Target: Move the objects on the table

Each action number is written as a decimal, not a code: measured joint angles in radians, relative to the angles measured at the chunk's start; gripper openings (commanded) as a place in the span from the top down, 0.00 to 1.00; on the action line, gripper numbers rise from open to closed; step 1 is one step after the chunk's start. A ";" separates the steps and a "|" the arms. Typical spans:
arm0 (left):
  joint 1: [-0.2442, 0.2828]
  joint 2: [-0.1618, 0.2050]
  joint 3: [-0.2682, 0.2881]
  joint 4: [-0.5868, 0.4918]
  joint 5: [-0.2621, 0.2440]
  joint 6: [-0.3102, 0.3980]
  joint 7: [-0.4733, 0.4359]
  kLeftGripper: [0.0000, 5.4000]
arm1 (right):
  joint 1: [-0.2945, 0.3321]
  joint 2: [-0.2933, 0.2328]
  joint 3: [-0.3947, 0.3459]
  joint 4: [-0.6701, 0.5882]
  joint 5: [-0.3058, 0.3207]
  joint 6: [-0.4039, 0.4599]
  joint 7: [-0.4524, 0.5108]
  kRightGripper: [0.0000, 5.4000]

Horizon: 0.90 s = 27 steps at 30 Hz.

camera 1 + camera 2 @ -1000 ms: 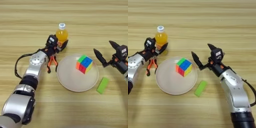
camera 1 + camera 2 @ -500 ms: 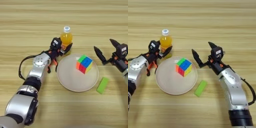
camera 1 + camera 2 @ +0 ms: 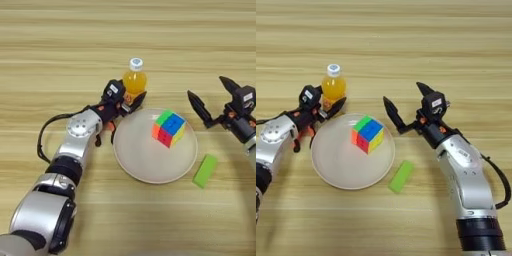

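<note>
Cube (image 3: 169, 128) sits on the plate (image 3: 145, 165); left gripper (image 3: 131, 101) clamps the bottle (image 3: 134, 81) on the table (image 3: 60, 45), right gripper (image 3: 406, 107) waits wide.

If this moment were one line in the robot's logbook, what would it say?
left gripper: shut on juice bottle | right gripper: open, beside plate | puzzle cube: on plate

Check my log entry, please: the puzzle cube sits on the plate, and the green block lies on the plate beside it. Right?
Not quite. The puzzle cube sits on the plate, but the green block lies on the table, off the plate's right rim; the left eye view shows it.
</note>
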 measured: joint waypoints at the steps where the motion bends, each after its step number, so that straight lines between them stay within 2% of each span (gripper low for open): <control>1: 0.000 0.000 0.000 0.000 0.000 0.000 0.000 0.32 | 0.000 0.000 0.000 -0.002 0.000 0.000 0.000 0.00; 3: 0.000 0.000 -0.001 0.000 0.000 0.000 0.000 0.32 | -0.001 0.000 -0.001 -0.006 0.000 0.000 0.001 0.00; 21: 0.000 0.000 0.001 -0.024 -0.002 -0.012 0.001 0.01 | -0.001 0.001 -0.006 -0.007 0.005 0.000 0.004 0.00; 27: 0.005 -0.002 0.012 -0.079 -0.010 -0.013 0.000 0.00 | -0.002 0.002 -0.006 -0.007 0.006 0.000 0.004 0.00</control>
